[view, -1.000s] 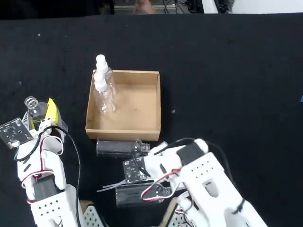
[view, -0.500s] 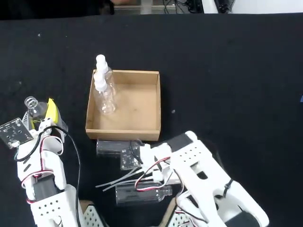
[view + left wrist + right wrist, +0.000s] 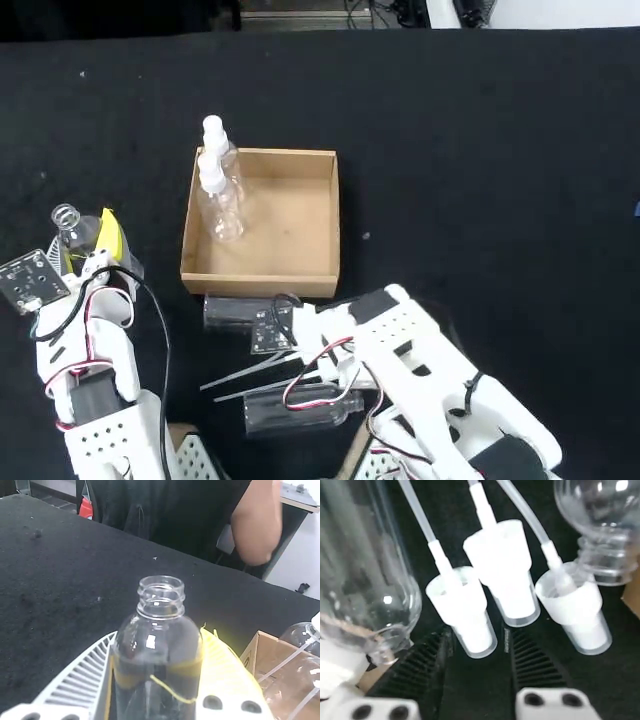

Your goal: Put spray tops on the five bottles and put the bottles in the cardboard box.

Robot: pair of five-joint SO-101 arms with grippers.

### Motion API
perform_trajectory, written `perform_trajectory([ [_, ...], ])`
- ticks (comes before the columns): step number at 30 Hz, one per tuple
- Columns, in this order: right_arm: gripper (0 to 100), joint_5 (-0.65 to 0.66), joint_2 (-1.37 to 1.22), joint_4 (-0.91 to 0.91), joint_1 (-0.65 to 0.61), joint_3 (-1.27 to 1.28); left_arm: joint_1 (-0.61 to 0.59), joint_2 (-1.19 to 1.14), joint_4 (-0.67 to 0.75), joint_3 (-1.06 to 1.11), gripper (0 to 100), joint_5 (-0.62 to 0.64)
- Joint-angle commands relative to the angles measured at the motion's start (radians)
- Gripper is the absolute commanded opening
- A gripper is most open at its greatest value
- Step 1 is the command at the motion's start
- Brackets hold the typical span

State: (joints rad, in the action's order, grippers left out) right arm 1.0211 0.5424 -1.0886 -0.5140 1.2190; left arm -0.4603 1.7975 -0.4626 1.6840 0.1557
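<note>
Left gripper: the left gripper (image 3: pixel 159 655) is pinched on a clear uncapped plastic bottle (image 3: pixel 158 625), with a white ribbed finger on one side and a yellow finger on the other.
Held bottle: it sits at 9 o'clock from the brown cardboard box (image 3: pixel 262 283), apart from it. Its long axis stands up out of the gripper, open threaded mouth on top.
Right gripper: the right gripper (image 3: pixel 479 639) is spread, its black ribbed fingers holding nothing.
Spray tops: three white spray tops with thin dip tubes (image 3: pixel 502 580) lie side by side on the black table (image 3: pixel 480 150), just ahead of those fingers. The cap end of one reaches into the gap between the fingertips. Whether it touches them cannot be told.
Spray top axis: caps point toward the right gripper and tubes away from it. In the high view the tubes run toward 8 o'clock.
Lying bottles: two clear uncapped bottles lie at 6 o'clock from the box. The nearer lying bottle (image 3: pixel 238 312) is just beside the front wall, long axis 9 to 3. The farther lying bottle (image 3: pixel 300 410) lies parallel, neck toward 3 o'clock. The tubes lie between them.
Box: two capped clear bottles (image 3: pixel 222 200) rest at its 9 o'clock wall, spray heads toward 12 o'clock.
</note>
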Motion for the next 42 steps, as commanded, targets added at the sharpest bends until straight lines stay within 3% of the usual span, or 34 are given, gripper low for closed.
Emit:
perform_trajectory([
  [1, 8.3, -0.038, -0.004, 0.031, -0.052, 0.007, 0.004, 0.023, -0.002, 0.016, 3, -0.008],
  [3, 0.9, -0.038, -0.004, 0.026, -0.046, -0.004, 0.004, 0.023, -0.002, 0.016, 3, -0.008],
  [6, 3.5, -0.029, -0.004, -0.084, -0.021, -0.062, 0.004, 0.023, -0.002, 0.016, 3, -0.008],
  [12, 1.0, 0.141, -0.004, -0.377, 0.060, -0.271, 0.004, 0.023, -0.002, 0.016, 3, -0.008],
  [15, 1.1, 0.184, -0.004, -0.431, 0.143, -0.349, 0.004, 0.023, -0.002, 0.016, 3, -0.008],
  [22, 1.1, 0.359, -0.004, -0.448, 0.448, -0.410, 0.004, 0.023, 0.000, 0.016, 3, -0.008],
  [28, 1.1, 0.629, -0.010, -0.497, 0.790, -0.565, 0.004, 0.023, 0.002, 0.016, 3, -0.008],
  [32, 1.0, 0.663, -0.012, -0.476, 0.988, -0.633, 0.004, 0.023, 0.002, 0.016, 3, -0.008],
  [34, 1.0, 0.640, -0.012, -0.454, 1.063, -0.628, 0.004, 0.023, 0.003, 0.016, 3, -0.008],
  [37, 1.0, 0.453, -0.012, -0.396, 1.145, -0.588, 0.004, 0.023, 0.003, 0.016, 3, -0.008],
  [39, 1.0, 0.272, -0.013, -0.308, 1.171, -0.538, 0.004, 0.023, 0.003, 0.016, 3, -0.008],
  [42, 1.0, -0.101, -0.013, -0.118, 1.175, -0.421, 0.004, 0.023, 0.003, 0.016, 3, -0.008],
])
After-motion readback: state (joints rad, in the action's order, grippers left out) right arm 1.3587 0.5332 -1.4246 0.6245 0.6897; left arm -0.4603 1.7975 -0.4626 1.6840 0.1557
